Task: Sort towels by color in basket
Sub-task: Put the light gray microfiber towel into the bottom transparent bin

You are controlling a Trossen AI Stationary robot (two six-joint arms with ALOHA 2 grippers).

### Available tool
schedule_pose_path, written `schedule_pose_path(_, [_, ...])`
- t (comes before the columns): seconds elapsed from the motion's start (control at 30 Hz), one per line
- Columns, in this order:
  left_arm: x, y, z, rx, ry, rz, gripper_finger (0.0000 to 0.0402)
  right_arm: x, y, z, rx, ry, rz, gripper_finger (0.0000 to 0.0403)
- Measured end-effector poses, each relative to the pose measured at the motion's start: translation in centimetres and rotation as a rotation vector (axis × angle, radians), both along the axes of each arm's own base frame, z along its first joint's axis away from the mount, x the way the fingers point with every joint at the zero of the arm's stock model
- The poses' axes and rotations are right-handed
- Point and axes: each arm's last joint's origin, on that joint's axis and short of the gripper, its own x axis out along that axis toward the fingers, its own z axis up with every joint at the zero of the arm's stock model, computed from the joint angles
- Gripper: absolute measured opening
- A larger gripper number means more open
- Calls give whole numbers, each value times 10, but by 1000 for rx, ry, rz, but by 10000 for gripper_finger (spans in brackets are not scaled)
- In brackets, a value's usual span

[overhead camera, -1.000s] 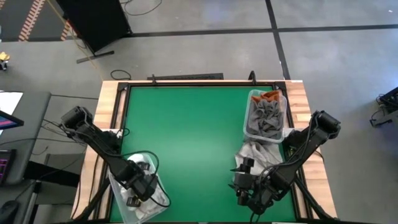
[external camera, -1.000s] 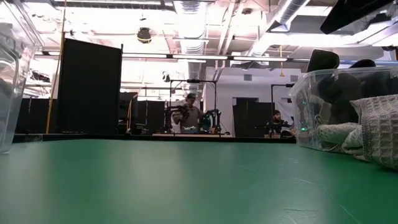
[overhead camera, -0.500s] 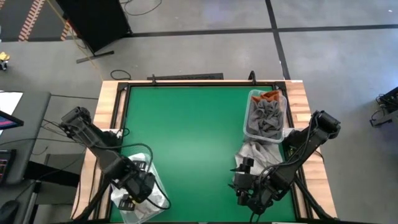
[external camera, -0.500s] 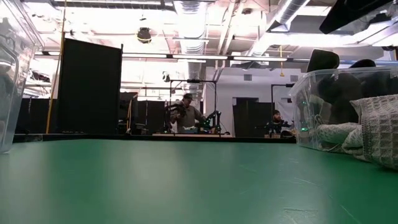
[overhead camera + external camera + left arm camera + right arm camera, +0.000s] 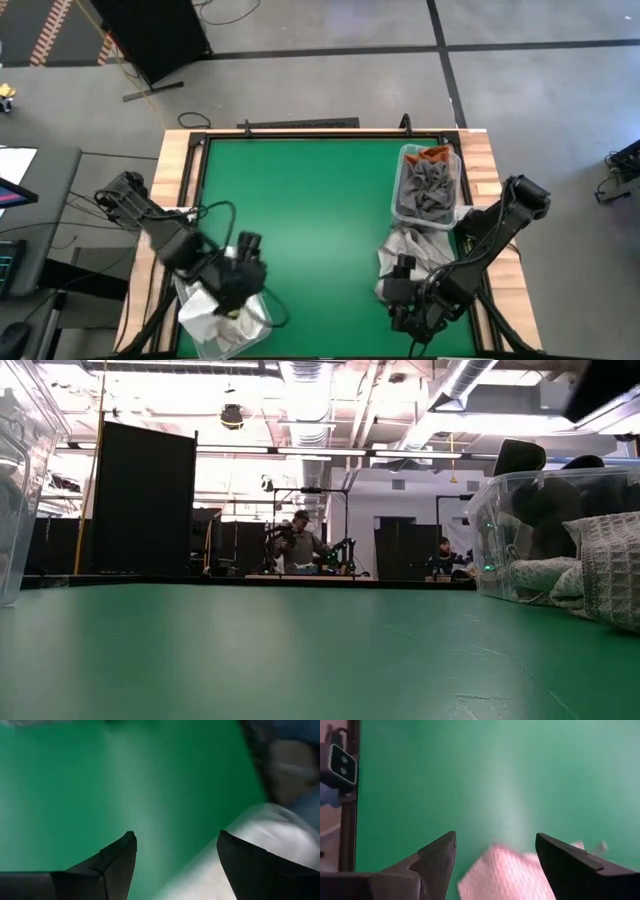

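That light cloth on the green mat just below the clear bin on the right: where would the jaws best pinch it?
The light cloth lies crumpled, half against the clear bin. Probably best from straight above, pinching a raised fold on its open mat side, away from the bin wall. The right gripper, open, hovers just short of it.

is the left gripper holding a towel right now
No. In the left wrist view the left gripper is open, with the green table and part of a white cloth showing between its fingers.
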Motion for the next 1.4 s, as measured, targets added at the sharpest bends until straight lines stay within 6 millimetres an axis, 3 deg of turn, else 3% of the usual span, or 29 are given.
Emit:
schedule_pose_path(0.2, [45,16,-22,120,-69,-30,265,-26,-14,17,91,77,-118,302])
schedule_pose_path(0.37, [84,32,-51,195,-78,-50,265,-55,-27,19,108,263,-326,302])
schedule_pose_path(0.5, [114,46,-77,215,-90,-49,265,-63,-28,8,85,381,-452,302])
schedule_pose_path(0.8, [172,65,-138,190,-132,-125,265,-66,-34,-38,-1,521,-587,302])
schedule_pose_path(0.97, [191,66,-162,209,-162,-150,265,-59,-37,-65,51,504,-597,301])
schedule_pose_path(1.1, [198,64,-170,209,-195,-162,265,-45,-43,-83,133,408,-557,301])
schedule_pose_path(1.4, [205,62,-170,175,-263,-195,265,11,-60,-83,174,48,-414,301])
